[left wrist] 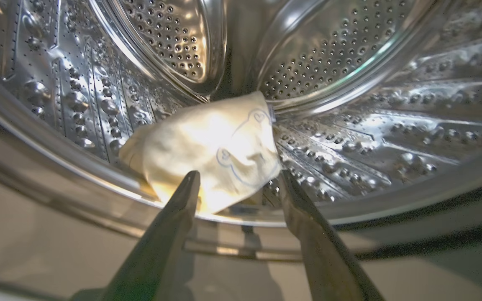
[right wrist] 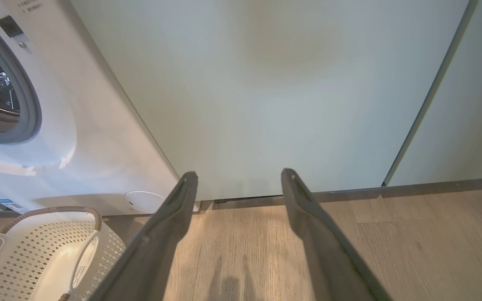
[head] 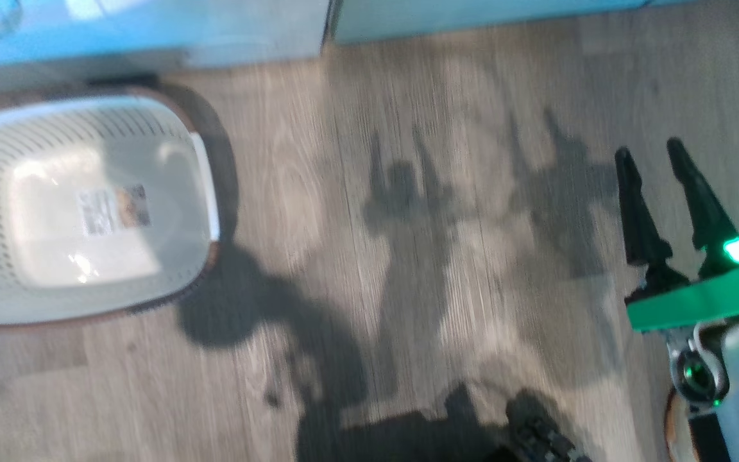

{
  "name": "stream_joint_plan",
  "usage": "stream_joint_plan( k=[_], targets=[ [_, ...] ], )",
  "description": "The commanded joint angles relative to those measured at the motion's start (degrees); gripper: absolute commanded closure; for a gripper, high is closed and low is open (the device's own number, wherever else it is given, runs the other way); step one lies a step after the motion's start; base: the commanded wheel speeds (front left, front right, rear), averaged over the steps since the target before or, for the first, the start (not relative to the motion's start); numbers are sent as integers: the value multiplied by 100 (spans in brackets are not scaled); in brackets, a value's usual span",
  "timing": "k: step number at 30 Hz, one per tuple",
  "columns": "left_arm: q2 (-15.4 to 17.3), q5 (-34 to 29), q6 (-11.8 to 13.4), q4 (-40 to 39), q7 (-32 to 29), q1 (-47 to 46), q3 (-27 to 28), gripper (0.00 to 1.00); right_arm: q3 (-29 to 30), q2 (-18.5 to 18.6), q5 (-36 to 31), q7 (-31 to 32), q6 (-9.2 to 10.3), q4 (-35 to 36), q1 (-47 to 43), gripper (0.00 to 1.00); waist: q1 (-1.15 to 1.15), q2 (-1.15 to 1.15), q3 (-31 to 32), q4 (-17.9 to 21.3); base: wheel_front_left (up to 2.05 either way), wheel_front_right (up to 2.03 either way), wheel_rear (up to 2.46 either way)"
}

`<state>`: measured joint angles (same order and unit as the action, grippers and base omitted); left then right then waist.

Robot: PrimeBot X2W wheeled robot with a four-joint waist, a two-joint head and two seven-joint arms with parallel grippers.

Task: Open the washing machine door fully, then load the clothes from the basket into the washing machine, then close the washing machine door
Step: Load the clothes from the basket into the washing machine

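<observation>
Fingers of the left gripper [left wrist: 239, 175] stood wide, holding nothing; the right gripper [head: 648, 151], at right, gaped empty too. The cream garment [left wrist: 207, 146] lay mid-frame on the drum [left wrist: 349, 159] lip, where it could slip out or get pinched at closing.

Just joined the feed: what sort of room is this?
Probably a home laundry corner: big white front-loading washing machine beside pale green cabinet panels, perforated cream-white plastic basket on wood-look floor.
</observation>
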<state>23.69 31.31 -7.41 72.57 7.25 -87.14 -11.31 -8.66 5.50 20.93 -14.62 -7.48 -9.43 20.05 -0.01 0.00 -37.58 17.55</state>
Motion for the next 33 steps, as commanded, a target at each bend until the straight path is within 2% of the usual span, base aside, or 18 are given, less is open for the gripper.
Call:
stream_joint_plan(
  k=[1, 14, 20, 24, 33],
  targets=[
    [175, 193, -5, -338, 33, 304, -54, 0, -27, 140, -37, -38, -1, 110, -256, 0, 1, 0, 575, -132, 0, 0, 0],
    [326, 1287, -7, -1702, 465, 2866, -686, 0, 164, 335, -74, -38, -1, 38, -932, 0, 1, 0, 1933, -549, 0, 0, 0],
    [415, 1451, -7, -2265, 723, 3887, -890, 0, 266, 416, -80, -38, -1, 25, -1194, 0, 1, 0, 2451, -808, 0, 0, 0],
    [487, 1377, -7, -2719, 770, 4505, -689, 0, 352, 422, -88, -38, -1, 16, -1339, 0, 1, 0, 2723, -941, 0, 0, 0],
    [364, 705, -5, -4168, 774, 6214, 454, 0, 543, 363, -148, -38, -1, -4, -1701, 0, 1, 0, 3250, -1113, 0, 0, 0]
  ],
)
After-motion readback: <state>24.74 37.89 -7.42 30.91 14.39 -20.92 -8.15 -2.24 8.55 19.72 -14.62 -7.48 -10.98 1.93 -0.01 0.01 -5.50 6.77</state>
